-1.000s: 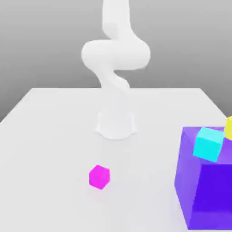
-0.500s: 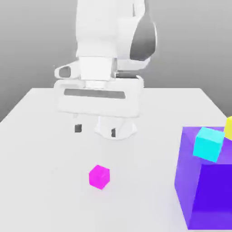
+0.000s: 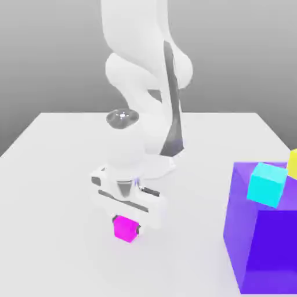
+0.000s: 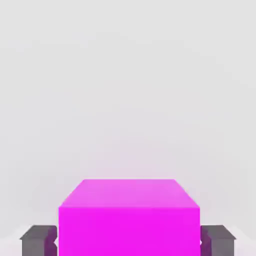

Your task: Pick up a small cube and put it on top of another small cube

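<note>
The small bright magenta-pink cube (image 3: 126,227) sits on the white table (image 3: 52,174), towards the exterior view's left and well apart from the big translucent purple block (image 3: 267,243) at the exterior view's right. The white arm's two-finger gripper (image 3: 126,225) is down over it, and in the hand view the cube (image 4: 129,217) fills the space between the two dark grey fingers (image 4: 38,240), one pressed against each side face: the jaws are closed on the cube, no wider than its width. The cube looks to be resting on the table, so the step in hand is the grasp itself, with the lift not yet made. Two other small cubes sit on top of the purple block: a cyan one (image 3: 266,184), tilted, and a yellow one (image 3: 292,163) just beside it at the frame's edge. The next move calls for a straight rise clear of the table, then a carry high enough to clear the purple block's top edge. Because the cyan cube is tilted, stacking there could let the pink cube slide off; which cube is the intended base I cannot tell.
</note>
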